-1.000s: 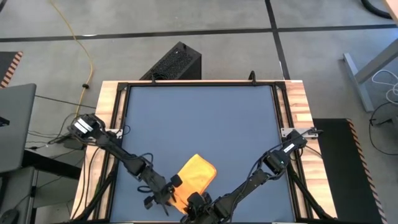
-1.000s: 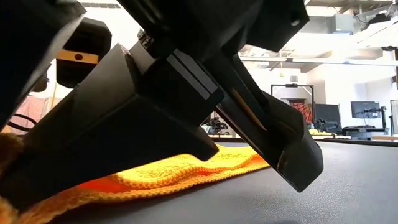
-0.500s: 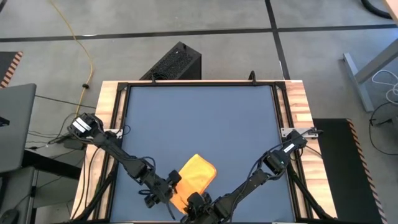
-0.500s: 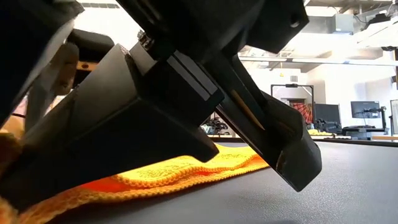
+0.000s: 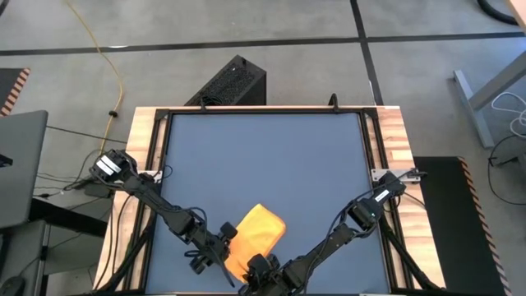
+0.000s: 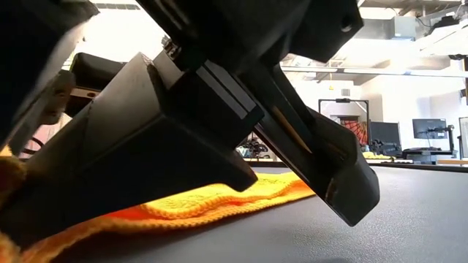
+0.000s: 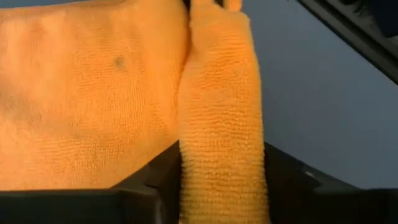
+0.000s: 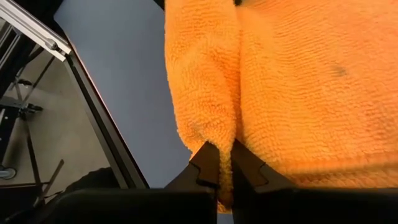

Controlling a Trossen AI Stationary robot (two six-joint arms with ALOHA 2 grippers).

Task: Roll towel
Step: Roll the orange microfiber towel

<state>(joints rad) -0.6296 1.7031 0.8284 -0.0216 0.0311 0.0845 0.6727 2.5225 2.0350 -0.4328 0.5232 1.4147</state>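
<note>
The yellow towel point(image 5: 259, 230) lies on the dark blue tabletop point(image 5: 263, 156) near its near edge, its near-left edge turned up into a thick fold point(image 7: 221, 112). My left gripper point(image 5: 223, 247) is at the towel's left side, closing on that fold. My right gripper point(image 5: 256, 265) is at the towel's near end, shut on the same folded edge point(image 8: 205, 93). In the low view dark gripper bodies fill most of the picture, with the towel point(image 6: 219, 201) flat on the table behind them. My left gripper has the towel's rolled-over edge point(image 7: 221, 174) between its two open fingers point(image 7: 152, 186), several layers thick. The fingers lie low over the table and come from the table's left. The rest of the towel lies flat beside the fold. My right gripper pinches the near end of the folded edge point(image 8: 221, 140) between its two fingertips point(image 8: 208, 163), which stand close together. The fingers come from the table's right, low over the table. The towel spreads flat beyond them.
The table's black rail and near-left edge point(image 8: 93, 106) run close beside the right gripper. A black box point(image 5: 234, 82) stands on the floor beyond the far edge, and a laptop point(image 5: 20, 164) sits off the left side. The blue tabletop stretches bare toward the far edge.
My left gripper has gone a little toward the table's far side, onto the towel, carrying the towel's left edge with it. The towel now shows narrower at its near-left side; its far right part has stayed in place.
</note>
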